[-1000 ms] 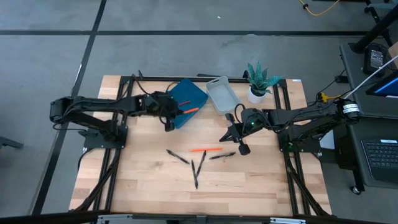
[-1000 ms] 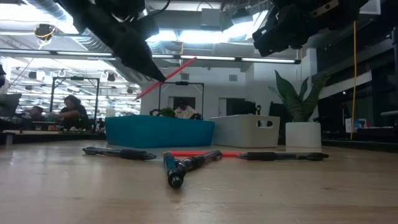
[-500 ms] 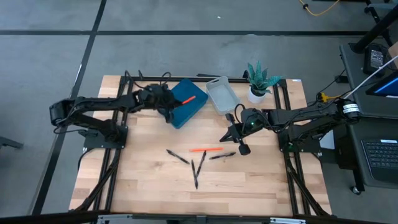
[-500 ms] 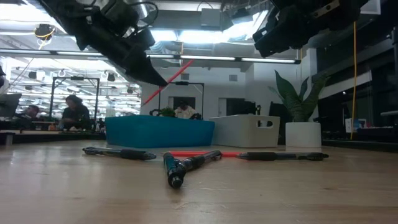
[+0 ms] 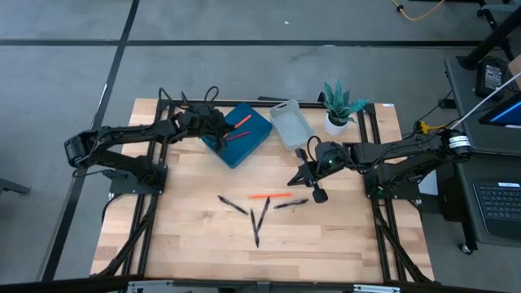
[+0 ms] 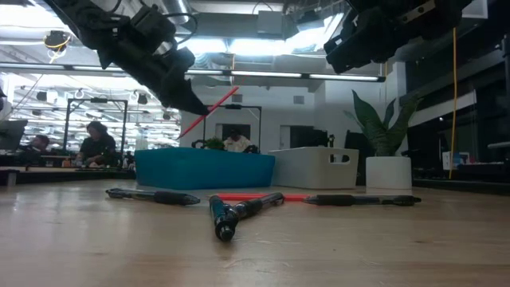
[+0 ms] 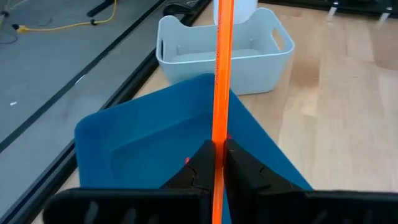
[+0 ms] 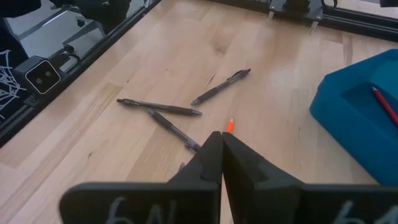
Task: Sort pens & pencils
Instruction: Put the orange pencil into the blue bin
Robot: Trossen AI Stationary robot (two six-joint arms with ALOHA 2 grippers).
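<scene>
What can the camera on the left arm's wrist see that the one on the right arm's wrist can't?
Only the left wrist view shows the left gripper shut on a thin orange pencil, held above the blue plastic bin, with the empty white plastic bin beyond.

Only the right wrist view shows the thin black pens scattered on the wooden table, an orange pencil tip past the right gripper, and a red pencil in the blue bin.

Both show the blue bin and the table.
</scene>
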